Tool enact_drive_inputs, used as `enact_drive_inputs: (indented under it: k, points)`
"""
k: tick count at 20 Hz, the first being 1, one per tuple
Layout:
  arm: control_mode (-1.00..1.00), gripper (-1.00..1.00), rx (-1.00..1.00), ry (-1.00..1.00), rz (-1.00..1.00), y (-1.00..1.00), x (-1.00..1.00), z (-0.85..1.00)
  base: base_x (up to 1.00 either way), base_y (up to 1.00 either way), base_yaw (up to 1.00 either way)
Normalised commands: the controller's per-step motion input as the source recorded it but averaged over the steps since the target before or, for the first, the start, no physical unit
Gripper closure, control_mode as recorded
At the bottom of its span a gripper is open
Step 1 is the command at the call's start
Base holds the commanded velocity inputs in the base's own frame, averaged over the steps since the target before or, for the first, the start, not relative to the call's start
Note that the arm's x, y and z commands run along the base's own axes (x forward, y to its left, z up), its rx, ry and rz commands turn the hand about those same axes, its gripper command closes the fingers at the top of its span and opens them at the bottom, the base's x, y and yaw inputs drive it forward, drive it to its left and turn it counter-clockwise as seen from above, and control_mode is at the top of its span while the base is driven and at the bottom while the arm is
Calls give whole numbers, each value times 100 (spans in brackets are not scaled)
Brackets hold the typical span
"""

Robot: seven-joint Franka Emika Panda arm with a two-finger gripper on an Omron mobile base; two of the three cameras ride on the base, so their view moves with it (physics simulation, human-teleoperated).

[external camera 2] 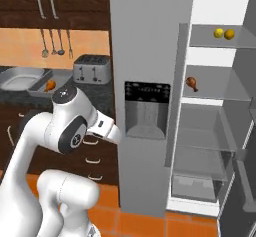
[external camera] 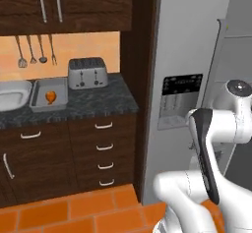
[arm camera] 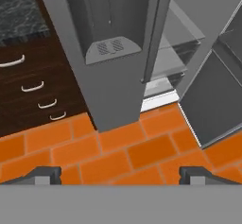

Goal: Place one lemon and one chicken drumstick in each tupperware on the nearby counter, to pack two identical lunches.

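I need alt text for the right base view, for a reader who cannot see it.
An open fridge holds two lemons on its top shelf and a chicken drumstick one shelf lower. At left, a second drumstick lies in a grey tupperware on the dark counter beside a toaster; the white arm fills the foreground.

Even, bright rendered light throughout, with soft shadows, no glare, slightly coarse and blurry detail.

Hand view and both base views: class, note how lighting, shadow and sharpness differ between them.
Left base view: soft, slightly blurred, even light on the counter. Right base view: bright fridge interior, lemons small and fuzzy. Hand view: flat light on the orange floor, no glare, fingers dim.
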Motion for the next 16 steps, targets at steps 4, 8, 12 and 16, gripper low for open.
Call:
enact_drive_inputs:
  k: [4, 8, 12, 16]
  points:
    - [100, -100, 0, 0, 0, 0, 0, 0, 27, -100, -3]
    - [100, -100, 0, 0, 0, 0, 0, 0, 74, -100, -14]
    - [100, -100, 0, 0, 0, 0, 0, 0, 75, -100, 4]
    - [100, -100, 0, 0, 0, 0, 0, 0, 56, -40, 30]
